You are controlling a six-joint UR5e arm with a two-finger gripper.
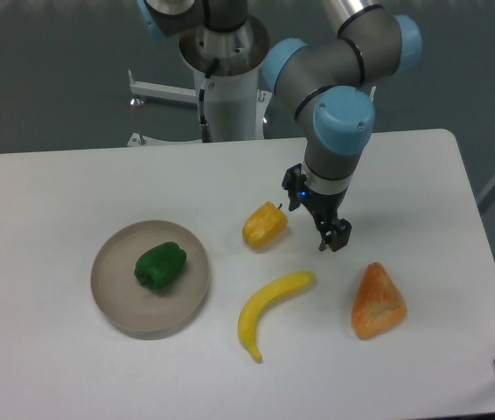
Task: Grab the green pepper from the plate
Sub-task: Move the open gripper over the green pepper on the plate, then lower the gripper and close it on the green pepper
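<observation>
The green pepper (160,266) is small, glossy and dark green. It lies in the middle of the round beige-grey plate (114,293) at the left of the white table. My gripper (334,238) hangs above the table well to the right of the plate, between the yellow pepper and the orange wedge. It holds nothing. Its fingers point down and away, and they stand wide apart.
A yellow-orange pepper (265,225) lies just left of the gripper. A yellow banana (269,309) lies below it. An orange wedge-shaped fruit (378,302) lies to the right. The arm's base (227,79) stands at the table's back edge.
</observation>
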